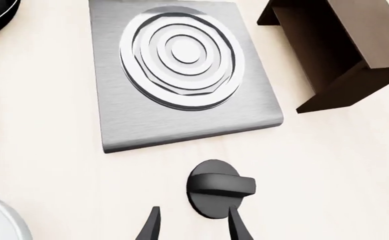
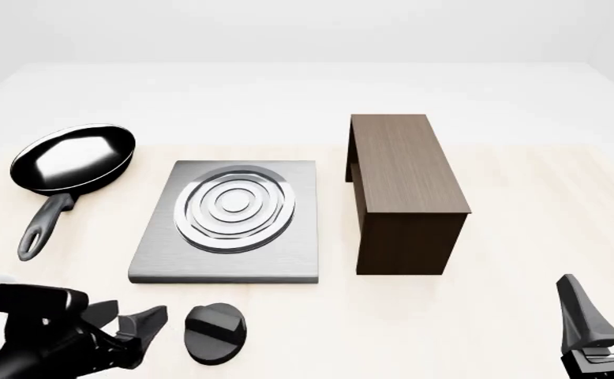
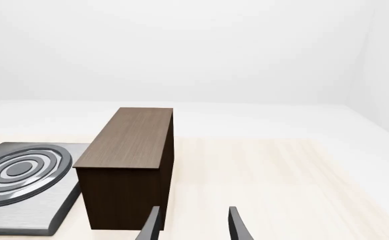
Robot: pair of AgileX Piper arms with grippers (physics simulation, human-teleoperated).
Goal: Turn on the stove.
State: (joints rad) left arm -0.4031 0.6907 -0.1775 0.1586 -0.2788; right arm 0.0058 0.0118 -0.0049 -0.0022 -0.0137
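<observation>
The stove (image 2: 227, 225) is a flat brushed-grey square slab with raised silver rings, lying mid-table; it also shows in the left wrist view (image 1: 181, 70) and at the edge of the right wrist view (image 3: 21, 180). Its small black round knob (image 2: 215, 332) lies on the table in front of the slab, its bar grip showing in the left wrist view (image 1: 216, 187). My left gripper (image 2: 139, 324) is open, just left of the knob and apart from it; its fingertips (image 1: 154, 222) frame the knob's near edge. My right gripper (image 2: 602, 304) is open and empty at the front right.
A black frying pan (image 2: 73, 160) lies left of the stove, handle toward me. A dark brown wooden box (image 2: 402, 189) stands right of the stove, also in the right wrist view (image 3: 128, 165). A pale round rim (image 1: 1, 220) shows in the left wrist view.
</observation>
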